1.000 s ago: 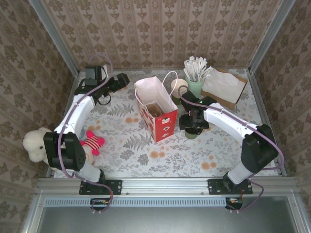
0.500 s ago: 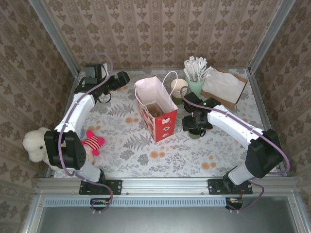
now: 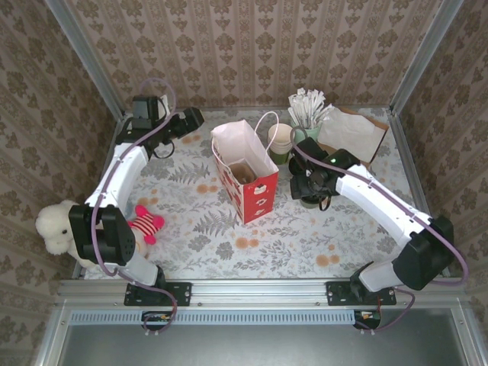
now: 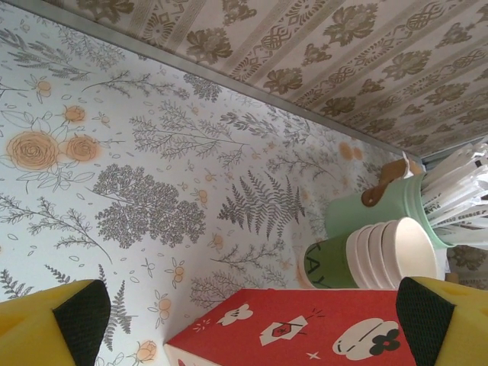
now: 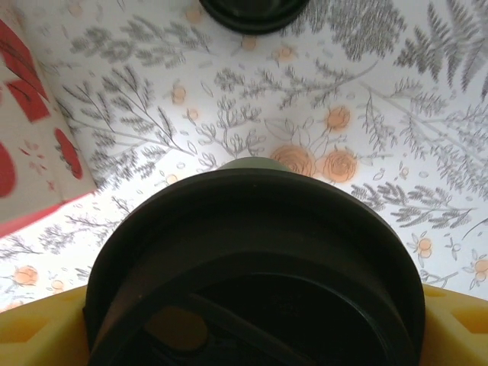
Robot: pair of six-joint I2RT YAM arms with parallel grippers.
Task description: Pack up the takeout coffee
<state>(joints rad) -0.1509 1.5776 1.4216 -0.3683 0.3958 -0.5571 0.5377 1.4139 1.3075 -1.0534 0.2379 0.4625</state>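
Coffee: the coffee [image 5: 255, 259] is upright just right of the bag, its black lid facing the right wrist camera and a sliver of green wall showing past the rim.
Right gripper: the right gripper [image 3: 306, 187] comes down over the cup from above, a yellow pad [image 5: 42, 332] pressed in on each side just under the lid. The jaws are clenched on the coffee.
Why this hold: gripping the sides from above keeps the cup level, so the lid faces up and nothing should spill.
Base: the cup's base is lifted off the table [image 3: 290, 244].
Bag: the red-and-white paper bag [image 3: 258, 194] stands open at the top, with something brown at its bottom and a looped handle on the far side.
Step in hand: lifting the cup up off the table.
Risk: the bag is light and unsupported, so a knock from the cup or fingers could tip it.
Cups: the stack of cream cups [image 3: 280, 139] and the mint cup of stirrers [image 3: 306, 131] stand close behind the gripper, so the lift has little room at the back.
Left gripper: the left gripper [image 3: 188, 120] hovers at the back left, close beside the bag, jaws spread wide and empty.
Toys: a white plush toy [image 3: 53, 226] and a pink one [image 3: 146, 223] lie at the left edge, out of the way.
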